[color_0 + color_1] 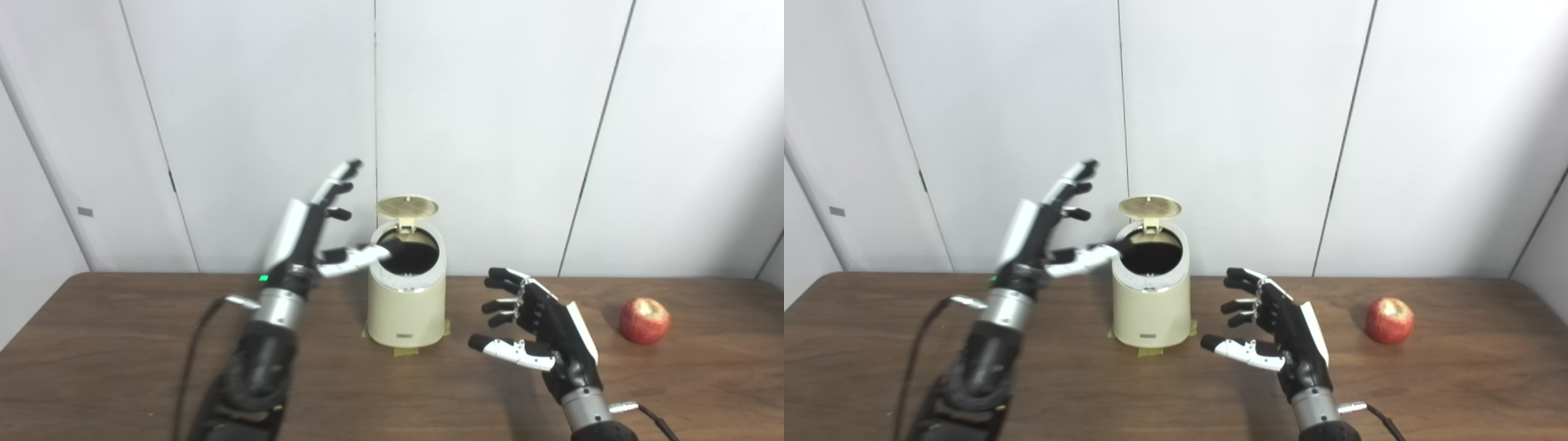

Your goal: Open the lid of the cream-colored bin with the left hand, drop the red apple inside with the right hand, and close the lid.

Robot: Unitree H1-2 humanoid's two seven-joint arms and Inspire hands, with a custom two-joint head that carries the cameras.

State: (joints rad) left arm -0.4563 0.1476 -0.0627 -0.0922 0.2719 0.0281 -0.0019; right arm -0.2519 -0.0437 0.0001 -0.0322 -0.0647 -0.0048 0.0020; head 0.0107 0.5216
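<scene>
The cream-colored bin (407, 306) stands at the middle of the table near the wall, taped down at its base. Its round lid (407, 206) is flipped up at the back and the dark opening shows. My left hand (318, 236) is raised just left of the bin, open, fingers spread upward, with the thumb reaching over the bin's left rim. My right hand (539, 331) is open and empty above the table right of the bin. The red apple (644, 320) lies on the table to the right of my right hand, apart from it; it also shows in the right eye view (1389, 320).
The brown wooden table (122, 343) runs the width of the view. A white panelled wall (490, 122) stands close behind the bin. A black cable (190, 361) hangs from my left wrist.
</scene>
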